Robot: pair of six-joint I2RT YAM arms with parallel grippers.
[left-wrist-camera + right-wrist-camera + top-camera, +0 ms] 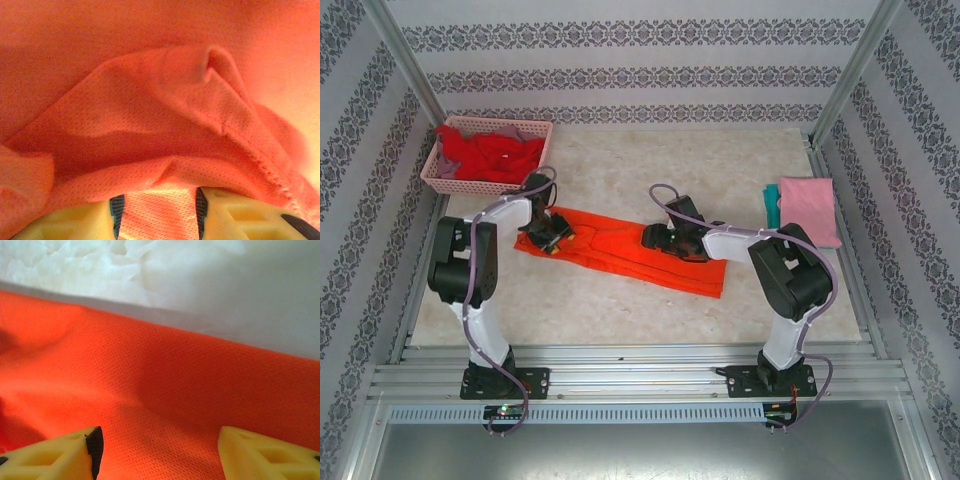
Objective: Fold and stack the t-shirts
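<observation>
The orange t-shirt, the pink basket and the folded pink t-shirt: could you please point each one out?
orange t-shirt (620, 248), top external view, middle of the cloth.
pink basket (495, 121), top external view, its far rim.
folded pink t-shirt (809, 208), top external view, centre of its top face.

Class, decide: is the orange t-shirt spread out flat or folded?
Partly folded: the orange t-shirt lies as a long, narrow band.

No text, label, brand, number or sign can be read anywhere here.
</observation>
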